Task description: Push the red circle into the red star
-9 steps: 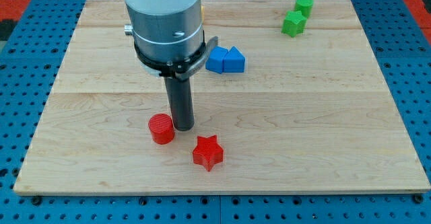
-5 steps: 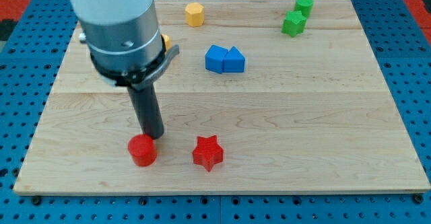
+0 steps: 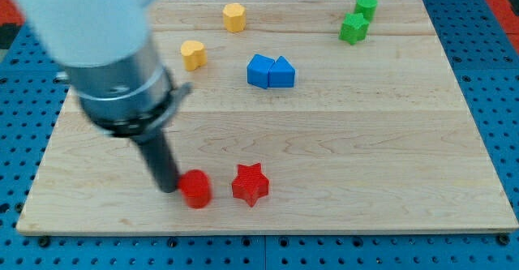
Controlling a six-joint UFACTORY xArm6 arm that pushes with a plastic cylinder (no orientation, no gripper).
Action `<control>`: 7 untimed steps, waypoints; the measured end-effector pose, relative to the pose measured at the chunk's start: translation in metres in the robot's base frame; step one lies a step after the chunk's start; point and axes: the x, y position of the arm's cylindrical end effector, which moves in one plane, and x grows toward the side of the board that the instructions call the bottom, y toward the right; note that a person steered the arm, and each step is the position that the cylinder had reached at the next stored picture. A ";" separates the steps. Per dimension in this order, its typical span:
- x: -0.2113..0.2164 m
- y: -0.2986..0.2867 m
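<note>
The red circle [image 3: 195, 189] lies on the wooden board near the view's bottom, left of centre. The red star [image 3: 250, 184] sits just to its right, with a small gap between them. My tip [image 3: 168, 187] is at the red circle's left side, touching it or nearly so. The arm's grey body is blurred and covers the board's upper left.
Two blue blocks [image 3: 271, 71] sit together above the centre. A yellow block [image 3: 193, 54] and another yellow block [image 3: 233, 16] lie toward the view's top. Two green blocks [image 3: 358, 20] are at the top right. The wooden board [image 3: 389, 156] ends just below the red blocks.
My tip swung from the red circle's right side round to its left. The circle first slid left, then right toward the red star. The star has not moved.
</note>
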 end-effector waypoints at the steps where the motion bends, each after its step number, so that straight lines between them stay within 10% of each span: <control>1: 0.000 0.038; 5: -0.001 0.035; 7: -0.068 0.035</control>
